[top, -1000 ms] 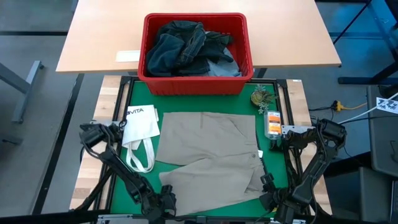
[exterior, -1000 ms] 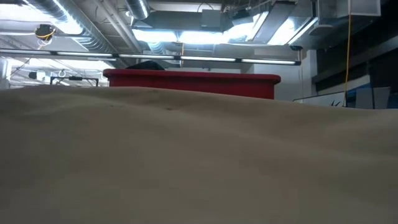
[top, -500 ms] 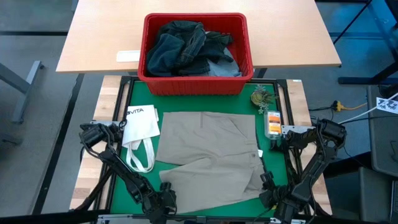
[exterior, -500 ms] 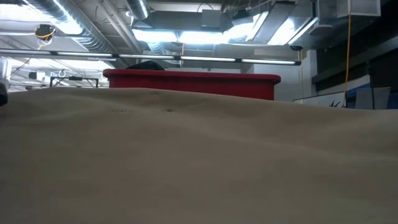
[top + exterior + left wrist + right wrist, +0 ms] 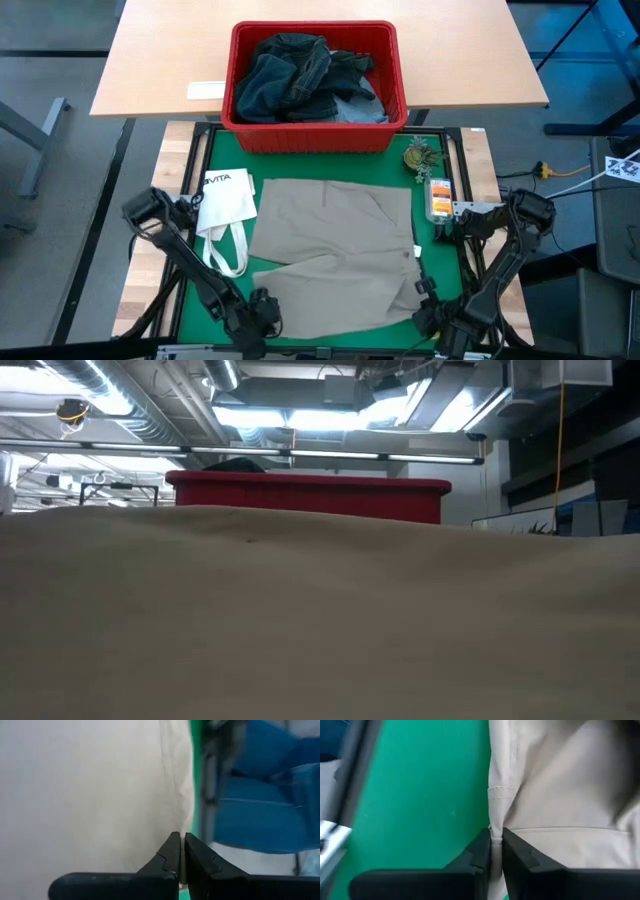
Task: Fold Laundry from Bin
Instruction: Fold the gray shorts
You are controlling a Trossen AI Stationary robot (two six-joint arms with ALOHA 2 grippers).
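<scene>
Since beige trousers (image 5: 335, 255) soft, floppy, light: grab by near corners. Left gripper (image 5: 179, 851) pinches hem; right gripper (image 5: 492, 845) pinches seam edge.

Beige trousers (image 5: 335, 250) lie spread flat in the frame's centre, lower edge held in both grippers. The red bin (image 5: 315, 135), top centre, holds crumpled dark and light blue jeans (image 5: 300, 75).

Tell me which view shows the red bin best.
The high view: the red bin shows whole, with dark laundry inside. The low view catches only its upper wall above the beige trousers. Neither wrist view shows it.
</scene>
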